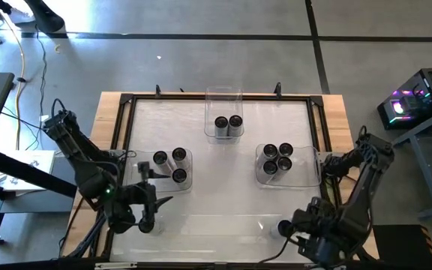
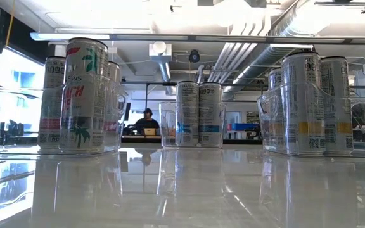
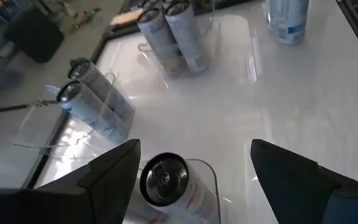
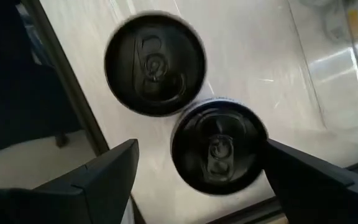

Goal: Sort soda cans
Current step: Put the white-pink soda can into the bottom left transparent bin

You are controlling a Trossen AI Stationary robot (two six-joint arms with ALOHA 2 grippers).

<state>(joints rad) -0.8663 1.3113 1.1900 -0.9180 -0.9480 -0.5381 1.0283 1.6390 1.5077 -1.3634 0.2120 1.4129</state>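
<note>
Cans stand upright, tops up, in three clear trays on the white table [image 1: 216, 180]. Some are hard to see: in the high view the left gripper [image 1: 145, 214] covers whatever lies under it at the near-left edge, and the right gripper [image 1: 295, 234] leaves only a pale bit of one can [image 1: 284, 227] showing near the near-right edge.

The wrist views fill this in. Between the left gripper's [image 3: 191, 180] spread fingers stands one can [image 3: 166, 180], top toward the camera, inside a clear tray corner; the fingers are wide apart and do not touch it. The right gripper's [image 4: 197, 180] fingers are also spread wide, with two cans [image 4: 155, 64] [image 4: 219, 146] seen top-on, touching each other, untouched by the fingers. Both are cut off from the low view, which shows only the three tray groups.

Left tray [image 1: 190, 169]: three cans [image 1: 171, 165] close together. Far middle tray [image 1: 223, 94]: two cans [image 1: 229, 124] side by side at its near end, the far end bare. Right tray [image 1: 306, 176]: four cans [image 1: 277, 160] packed in a tight cluster.

From table height the left cans [image 2: 84, 95] show bright printed labels, the middle pair [image 2: 198, 114] blue bands, the right ones [image 2: 309, 104] yellow bands; most of the print is too small to read. A person [image 2: 147, 117] sits far behind.
</note>
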